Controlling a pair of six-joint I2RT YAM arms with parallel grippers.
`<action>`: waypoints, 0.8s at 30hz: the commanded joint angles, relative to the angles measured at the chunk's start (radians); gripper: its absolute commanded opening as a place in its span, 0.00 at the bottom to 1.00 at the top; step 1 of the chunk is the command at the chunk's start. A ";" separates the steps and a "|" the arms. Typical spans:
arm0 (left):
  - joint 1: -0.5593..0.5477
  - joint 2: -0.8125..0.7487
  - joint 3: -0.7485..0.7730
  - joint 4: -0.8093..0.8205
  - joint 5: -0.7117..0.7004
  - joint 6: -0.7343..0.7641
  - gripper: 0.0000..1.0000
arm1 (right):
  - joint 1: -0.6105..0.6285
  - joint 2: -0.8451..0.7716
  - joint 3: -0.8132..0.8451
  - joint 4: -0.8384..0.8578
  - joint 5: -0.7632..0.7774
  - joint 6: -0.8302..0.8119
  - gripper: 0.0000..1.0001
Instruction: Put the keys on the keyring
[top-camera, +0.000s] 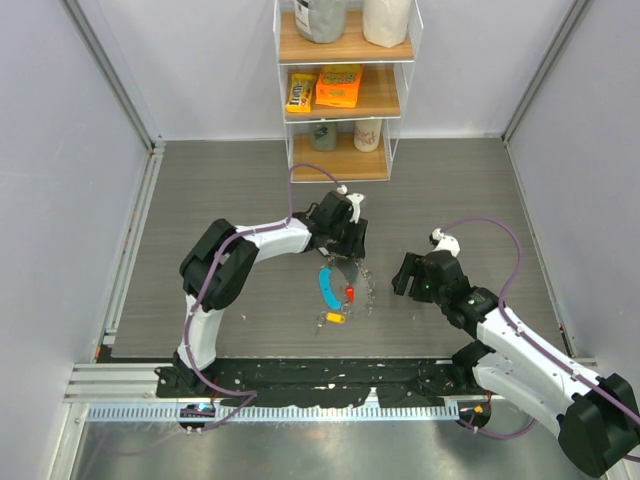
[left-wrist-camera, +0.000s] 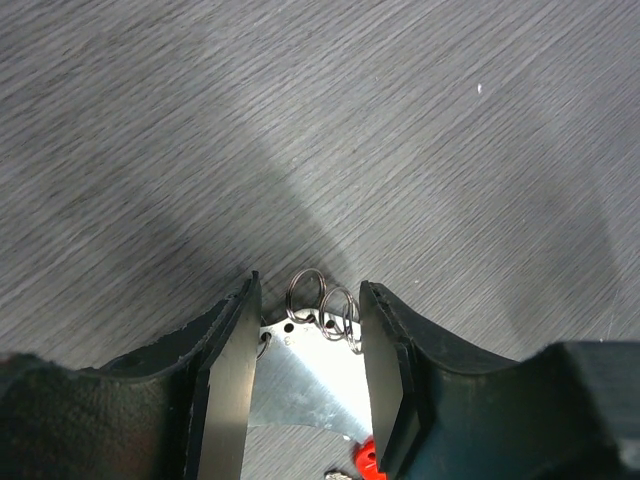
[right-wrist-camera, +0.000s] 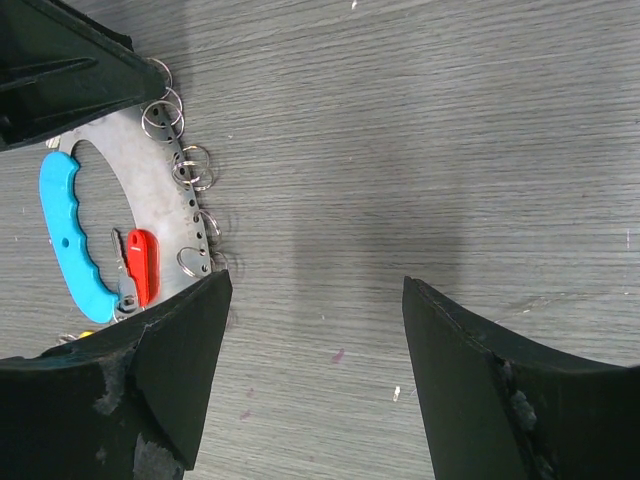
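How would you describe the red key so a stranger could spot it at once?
On the grey table, in front of the shelf, lies the silvery keyring with a blue tag. The red key lies inside that loop, right beside the blue tag. It is the only red piece; the neighbouring yellow key lies by the tag's near end.

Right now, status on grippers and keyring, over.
Left gripper straddling keyring, grip unconfirmed. Right gripper open, empty, off to its side. Red key lying flat inside it. Nothing seen in the way.
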 joint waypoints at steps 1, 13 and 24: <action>0.004 0.000 -0.003 0.011 0.024 -0.013 0.49 | -0.006 -0.010 -0.003 0.036 -0.004 -0.007 0.75; 0.004 0.023 0.032 -0.026 0.073 -0.015 0.43 | -0.012 -0.033 -0.013 0.038 -0.016 -0.004 0.75; 0.004 0.040 0.063 -0.046 0.090 -0.014 0.21 | -0.022 -0.059 -0.020 0.033 -0.030 -0.009 0.75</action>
